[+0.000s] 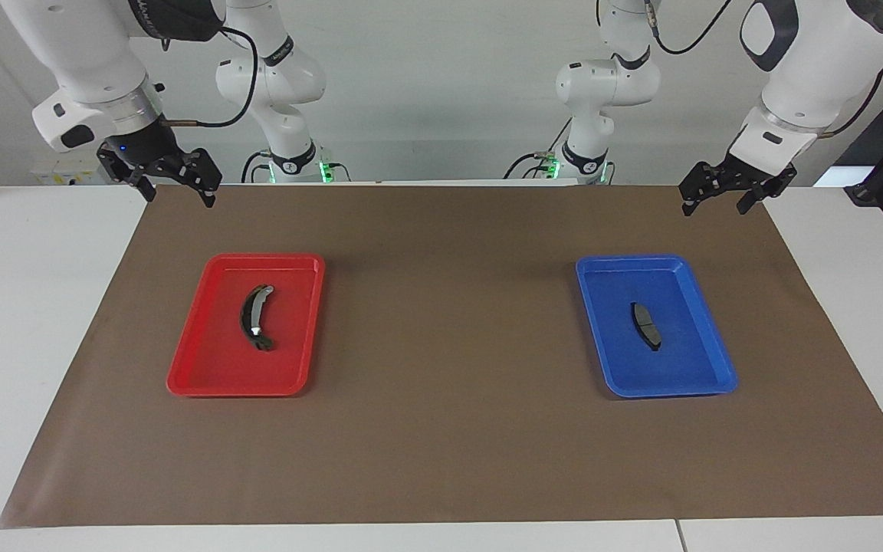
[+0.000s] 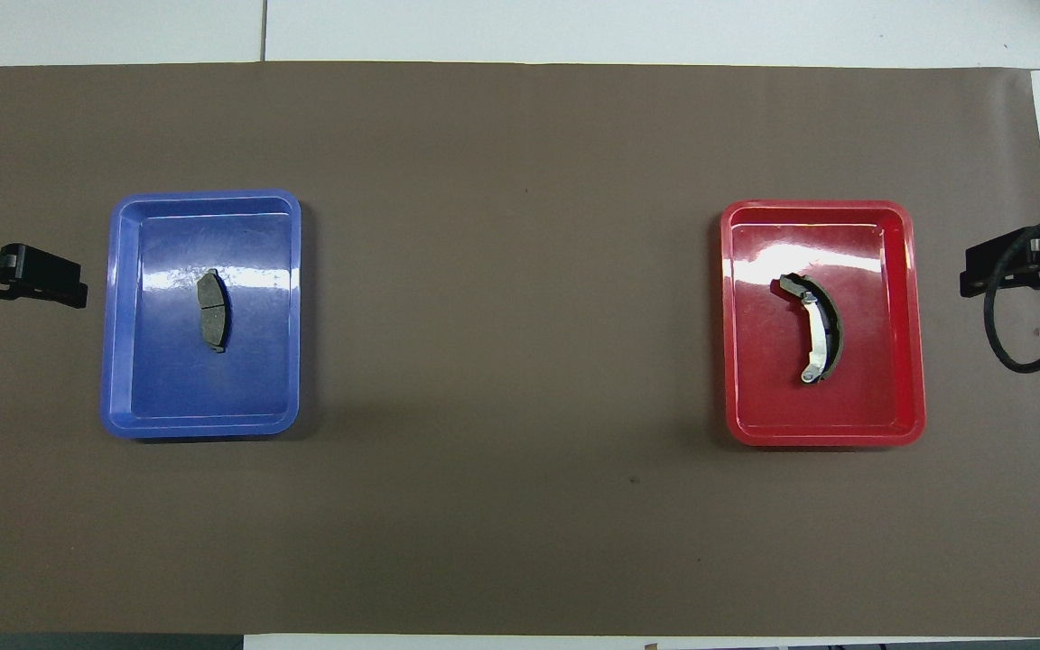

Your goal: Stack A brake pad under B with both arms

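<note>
The A brake pad [image 1: 646, 325] [image 2: 211, 309], short, matte dark grey and grooved across its middle, lies in the blue tray [image 1: 706, 368] [image 2: 136, 397]. B [image 1: 255, 317] [image 2: 816, 327], the long black crescent with silver patches, lies in the red tray [image 1: 196, 368] [image 2: 899, 406]. My left gripper [image 1: 715, 205] [image 2: 69, 282] hangs open and empty over the brown mat's edge beside the blue tray. My right gripper [image 1: 178, 195] [image 2: 971, 275] hangs open and empty over the mat's edge beside the red tray. Both arms wait, raised.
A brown mat [image 1: 441, 429] [image 2: 520, 271] covers most of the white table, and both trays rest on it well apart. A black cable [image 2: 1003, 334] loops from the right wrist.
</note>
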